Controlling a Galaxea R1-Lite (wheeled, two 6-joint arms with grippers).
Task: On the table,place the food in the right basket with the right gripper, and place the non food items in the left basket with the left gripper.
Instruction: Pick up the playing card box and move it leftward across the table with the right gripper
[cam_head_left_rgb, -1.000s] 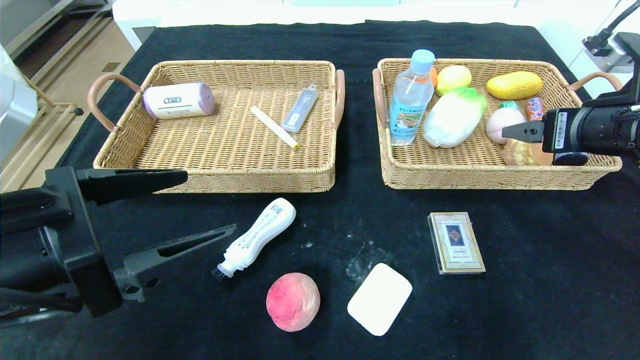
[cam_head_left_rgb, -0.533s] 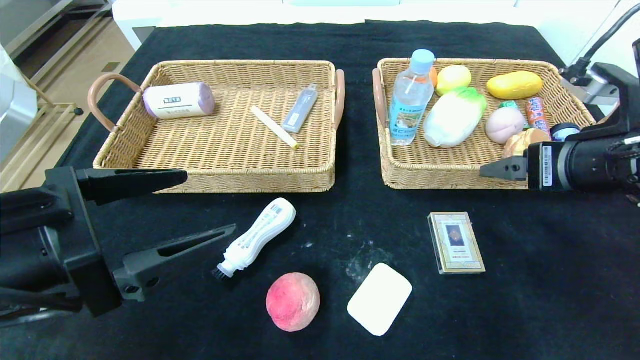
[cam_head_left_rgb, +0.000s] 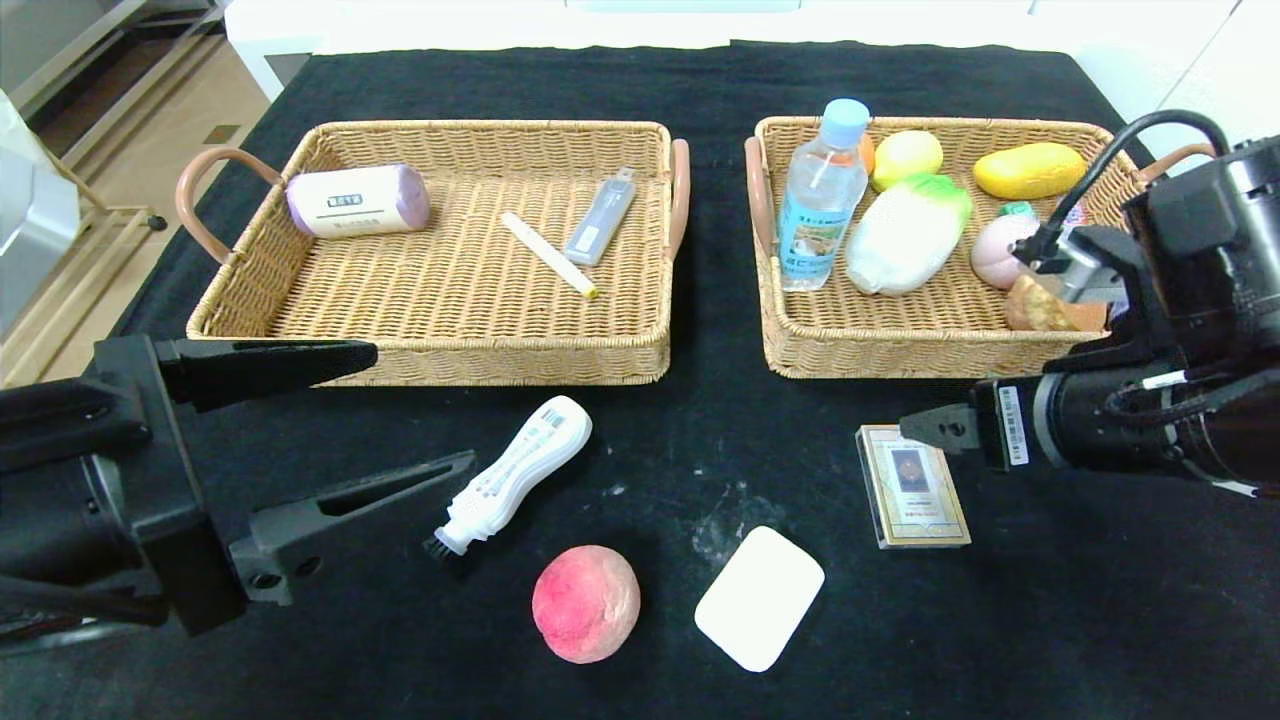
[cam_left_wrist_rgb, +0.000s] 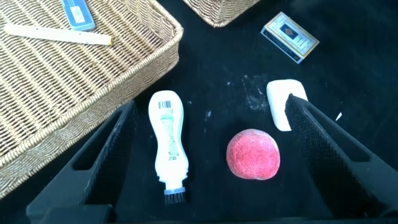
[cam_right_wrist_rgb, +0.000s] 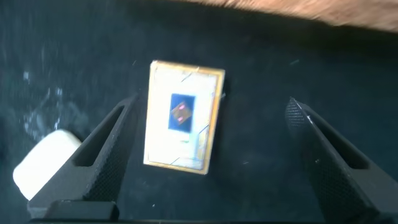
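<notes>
On the black-clothed table lie the white brush-tipped bottle, the red-pink peach, the white pad and the gold-edged card box. The water bottle and pink bun sit in the right basket. My right gripper is open and empty, hovering at the card box's far end. In the right wrist view the box lies between the spread fingers. My left gripper is open and empty, left of the bottle. Its wrist view shows bottle and peach between the fingers.
The left basket holds a purple-white roll, a pale stick and a grey slim pack. The right basket also holds a toy cabbage, a lemon, a yellow piece and a bread roll.
My right gripper has moved out from over the right basket, toward the table's front and down, to the card box. The left gripper has not moved.
</notes>
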